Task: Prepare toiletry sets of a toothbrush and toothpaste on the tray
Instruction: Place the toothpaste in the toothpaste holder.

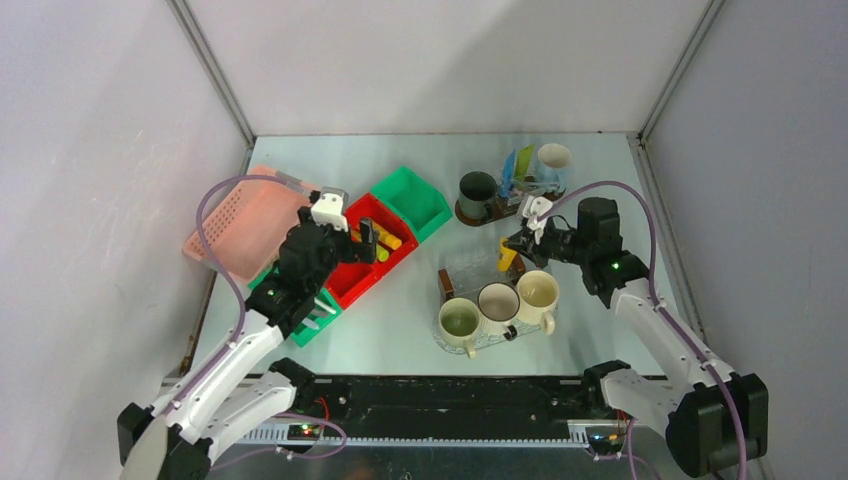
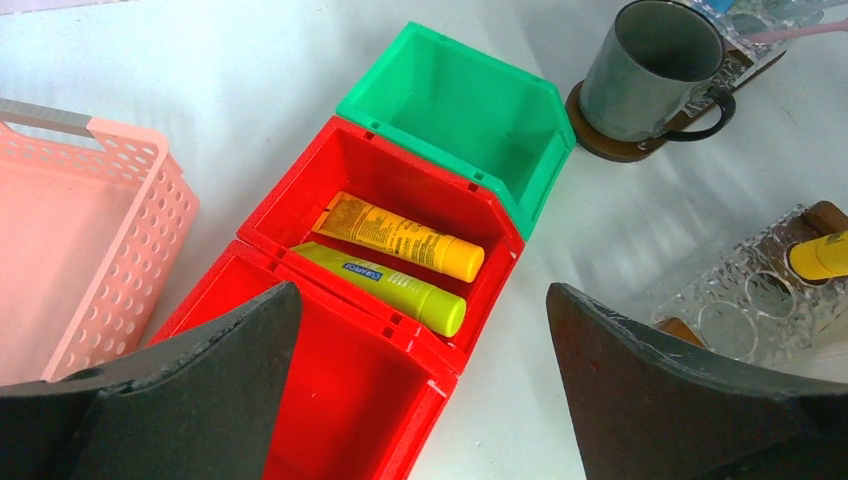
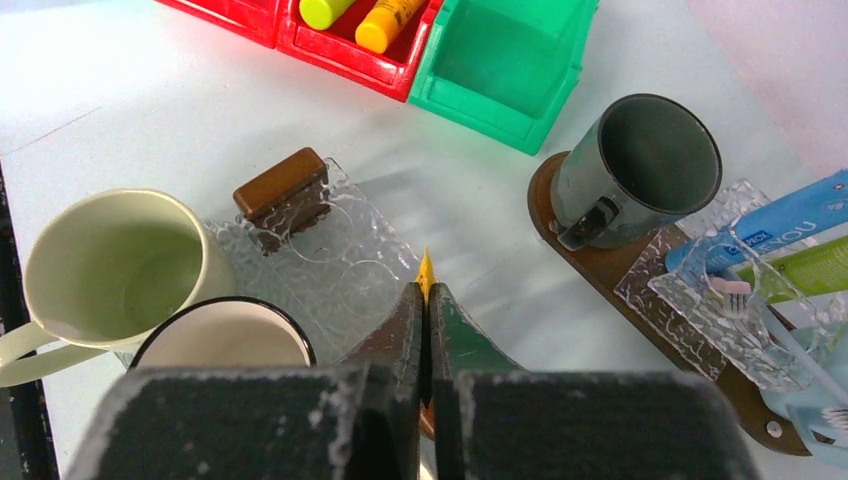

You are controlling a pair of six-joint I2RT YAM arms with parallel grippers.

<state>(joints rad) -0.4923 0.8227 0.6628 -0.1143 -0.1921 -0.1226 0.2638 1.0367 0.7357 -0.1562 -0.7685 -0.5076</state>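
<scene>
My right fingers [image 3: 400, 345], pressed together at frame centre, pinch a yellow tube [image 3: 426, 272] by its thin edge; I think it may slip. My left fingers [image 2: 650, 380], spread wide, could snag both tubes [image 2: 400, 238] in the red bin [image 2: 285, 185].

The white-and-black left arm [image 1: 235, 350] reached forward from its base with the elbow bent and the wrist tipped down. Its black two-finger left gripper [image 1: 368, 238] [image 2: 420, 300] had its jaws spread wide, holding nothing. The right arm [image 1: 665, 335] stretched forward and angled inward. The right gripper [image 1: 512, 243] [image 3: 427, 300] was pinched on the thin end of a small yellow squeeze tube [image 3: 427, 268].
</scene>
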